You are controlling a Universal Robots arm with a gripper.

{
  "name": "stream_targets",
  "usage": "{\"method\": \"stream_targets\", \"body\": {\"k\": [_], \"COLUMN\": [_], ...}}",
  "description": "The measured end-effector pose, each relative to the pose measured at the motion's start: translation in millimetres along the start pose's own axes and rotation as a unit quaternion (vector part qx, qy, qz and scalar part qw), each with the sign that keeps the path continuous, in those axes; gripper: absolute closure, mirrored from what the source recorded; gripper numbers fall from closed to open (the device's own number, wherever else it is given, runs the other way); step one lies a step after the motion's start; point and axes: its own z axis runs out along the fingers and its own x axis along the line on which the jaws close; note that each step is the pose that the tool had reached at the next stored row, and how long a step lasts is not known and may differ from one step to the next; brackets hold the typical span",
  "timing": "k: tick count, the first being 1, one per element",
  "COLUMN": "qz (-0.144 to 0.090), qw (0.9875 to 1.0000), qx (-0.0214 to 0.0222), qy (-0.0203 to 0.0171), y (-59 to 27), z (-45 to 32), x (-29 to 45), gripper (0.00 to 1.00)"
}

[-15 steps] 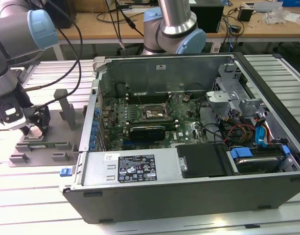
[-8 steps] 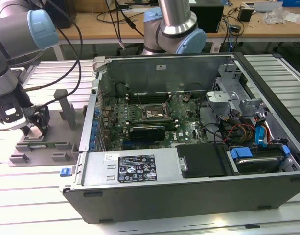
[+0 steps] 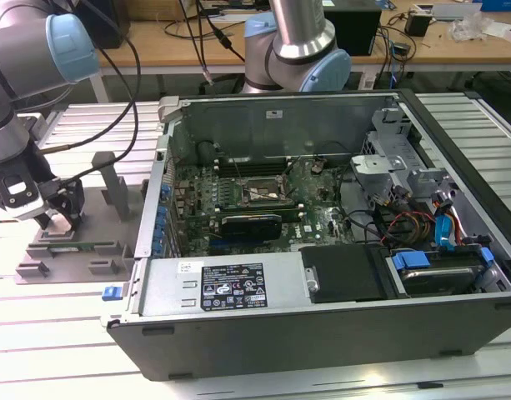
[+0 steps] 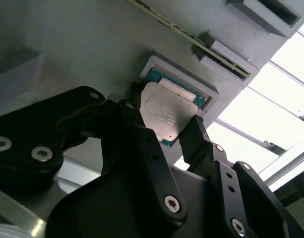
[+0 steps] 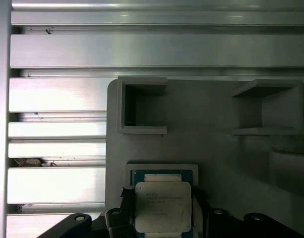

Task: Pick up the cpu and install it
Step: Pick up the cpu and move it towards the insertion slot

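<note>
The cpu (image 5: 163, 208), a flat square chip with a silver metal top and green edge, lies at the square pocket of the grey fixture tray (image 5: 216, 144). In both wrist views my gripper (image 5: 163, 201) has one black finger (image 4: 133, 110) against each of two opposite sides of the cpu (image 4: 166, 111), shut on it. In the exterior view the gripper (image 3: 59, 218) is low over the tray (image 3: 88, 250) at the exterior view's left, beside the open computer case (image 3: 322, 308). The dark motherboard socket (image 3: 259, 192) lies inside the case.
Upright grey posts (image 3: 113, 179) stand on the tray just to the right of the gripper. The case's raised wall (image 3: 159, 192) lies between the tray and the motherboard. A second arm's base (image 3: 297, 50) stands behind the case. Drive bays and cables (image 3: 422, 217) fill the case's right end.
</note>
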Motion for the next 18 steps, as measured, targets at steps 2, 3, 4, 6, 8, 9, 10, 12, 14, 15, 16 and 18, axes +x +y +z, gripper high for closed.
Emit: {"method": "stream_targets", "body": {"k": [2,3,4,6,8,9,10,12,14,15,16,18], "qz": [0.000,0.000,0.000,0.000,0.000,0.000,0.000,0.000,0.000,0.000,0.000,0.000], "qw": [1.0000,1.0000,1.0000,1.0000,1.0000,1.0000,1.0000,1.0000,1.0000,1.0000,1.0000,1.0000], "qx": [-0.0005,-0.0008,-0.0009,-0.0010,-0.0010,-0.0010,-0.0010,-0.0009,-0.0010,-0.0009,-0.0009,-0.0009], "qy": [0.0001,0.0001,0.0001,0.0000,0.0001,0.0001,0.0001,0.0001,0.0000,0.0002,0.0002,0.0001], "y": [0.0,0.0,0.0,0.0,0.1,0.1,0.1,0.1,0.1,0.1,0.0,-0.1], "z": [-0.1,-0.1,-0.6,-1.0,-1.5,-1.7,-1.8,-2.1,-2.2,-2.0,-1.6,0.2], "x": [0.1,0.1,0.1,0.0,0.0,0.0,0.0,0.0,0.0,0.1,0.1,0.1], "gripper": [0.45,0.45,0.45,0.45,0.45,0.45,0.45,0.38,0.38,0.38,0.38,0.38]}}
